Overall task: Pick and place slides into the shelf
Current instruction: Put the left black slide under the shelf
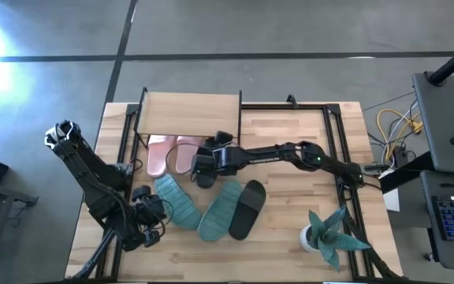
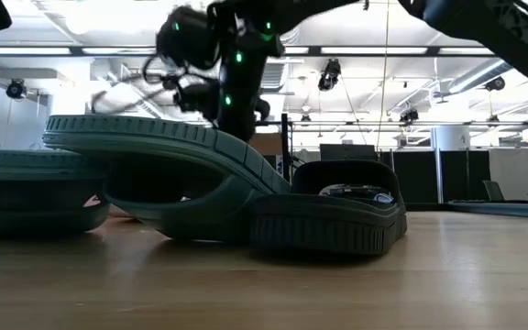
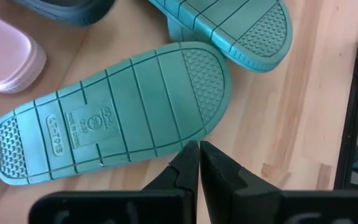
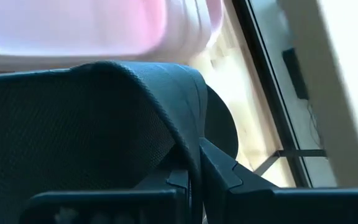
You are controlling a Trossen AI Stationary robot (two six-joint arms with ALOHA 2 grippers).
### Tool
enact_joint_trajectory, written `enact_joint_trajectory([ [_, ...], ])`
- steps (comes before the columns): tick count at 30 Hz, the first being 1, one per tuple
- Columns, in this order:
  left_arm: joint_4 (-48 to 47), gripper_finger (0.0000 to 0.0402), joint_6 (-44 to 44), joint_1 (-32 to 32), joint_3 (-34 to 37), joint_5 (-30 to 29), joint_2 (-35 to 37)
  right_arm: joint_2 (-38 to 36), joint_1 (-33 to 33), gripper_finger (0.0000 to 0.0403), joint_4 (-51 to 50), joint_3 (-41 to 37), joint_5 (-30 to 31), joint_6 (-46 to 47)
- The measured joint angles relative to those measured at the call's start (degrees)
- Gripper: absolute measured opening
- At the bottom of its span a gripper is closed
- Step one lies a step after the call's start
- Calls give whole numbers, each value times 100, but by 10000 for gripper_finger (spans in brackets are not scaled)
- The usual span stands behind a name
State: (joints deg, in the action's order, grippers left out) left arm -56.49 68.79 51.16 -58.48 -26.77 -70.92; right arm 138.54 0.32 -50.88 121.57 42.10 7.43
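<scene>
The shelf [image 1: 189, 109] stands at the table's far left. Two pale pink slides [image 1: 172, 155] lie at its near side, under its front edge. My right gripper [image 1: 206, 164] sits just right of them, shut on a black slide [image 4: 73, 124]. Two teal slides lie sole-up near the table's middle [image 1: 176, 202] [image 1: 220, 210]. In the low view one teal slide [image 2: 154, 170] leans on the second black slide [image 2: 330, 218], which is also in the high view [image 1: 247, 208]. My left gripper [image 3: 199, 155] is shut, held well above the teal soles. My right gripper pinches the black slide's wide strap at its edge [image 4: 190, 134]. The strap's edge runs down between the two fingers [image 4: 229, 177]. Whether the slide is lifted clear of the table does not show. My left gripper does not touch the teal sole.
A potted plant [image 1: 326, 233] stands at the table's near right corner. Thin black frame rails [image 1: 339, 150] run along the table's right side. Bare wood lies between the black slide and the plant.
</scene>
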Motion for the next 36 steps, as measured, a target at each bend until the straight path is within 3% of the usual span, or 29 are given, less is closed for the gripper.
enact_joint_trajectory([
  [15,-3,0,5,0,0,189,13,4,-248,13,2078,-479,-264,-1746],
  [25,-22,0,-11,-2,0,219,13,-6,-301,16,1464,-489,-277,-1119],
  [36,-24,0,-8,-2,2,215,13,-22,-381,127,1404,-463,-288,-617],
])
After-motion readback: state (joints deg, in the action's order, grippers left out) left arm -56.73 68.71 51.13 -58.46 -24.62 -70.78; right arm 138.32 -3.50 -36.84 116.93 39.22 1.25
